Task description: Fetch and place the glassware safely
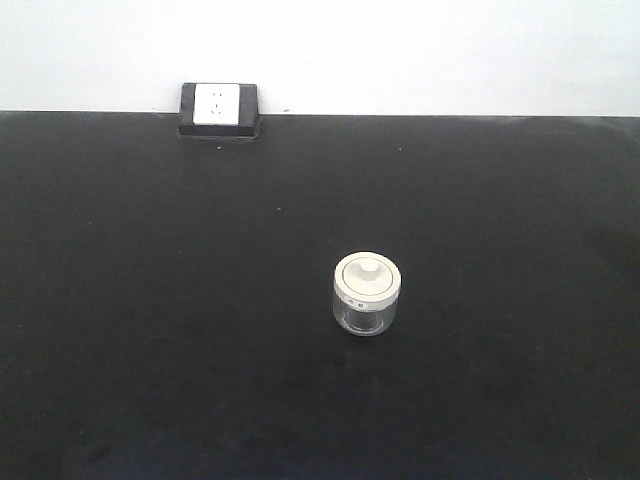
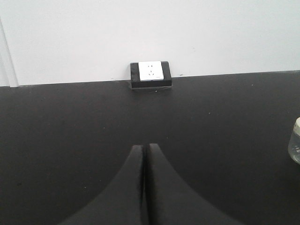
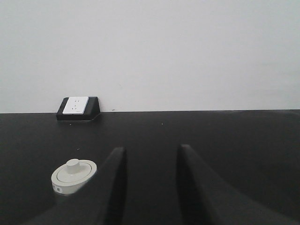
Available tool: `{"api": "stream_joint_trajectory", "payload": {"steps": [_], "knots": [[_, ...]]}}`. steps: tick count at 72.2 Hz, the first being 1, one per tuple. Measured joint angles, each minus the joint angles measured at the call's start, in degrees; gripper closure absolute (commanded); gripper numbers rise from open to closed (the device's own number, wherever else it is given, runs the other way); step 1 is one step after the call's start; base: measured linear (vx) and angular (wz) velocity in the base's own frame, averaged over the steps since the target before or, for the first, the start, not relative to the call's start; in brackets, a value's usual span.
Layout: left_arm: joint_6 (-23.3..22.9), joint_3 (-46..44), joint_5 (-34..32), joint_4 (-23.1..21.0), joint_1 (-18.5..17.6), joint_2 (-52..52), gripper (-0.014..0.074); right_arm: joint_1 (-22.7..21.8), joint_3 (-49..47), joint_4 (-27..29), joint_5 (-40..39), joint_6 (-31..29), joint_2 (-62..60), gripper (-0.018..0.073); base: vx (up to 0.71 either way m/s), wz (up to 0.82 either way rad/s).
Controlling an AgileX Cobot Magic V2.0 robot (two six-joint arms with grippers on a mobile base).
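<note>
Glassware stands upright, lid knob up, on black table; left gripper closed, right gripper parted.

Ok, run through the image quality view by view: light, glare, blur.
Front view: even, soft light, the jar sharp enough, faint sheen on the black table. Left wrist view: jar cropped at the right edge, the shut left gripper a featureless dark shape. Right wrist view: right gripper fingers blurred; the jar's glass nearly vanishes against the table.

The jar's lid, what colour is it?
Off-white lid, clearest in the front view.
</note>
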Motion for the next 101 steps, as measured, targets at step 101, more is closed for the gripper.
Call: {"api": "stream_joint_trajectory", "payload": {"steps": [101], "knots": [[-1.46,15.97,-16.69,1.04,0.00,0.00,0.0603,0.00,0.00,-1.20,0.88,0.00,0.00,0.0567,0.00,0.00]]}}
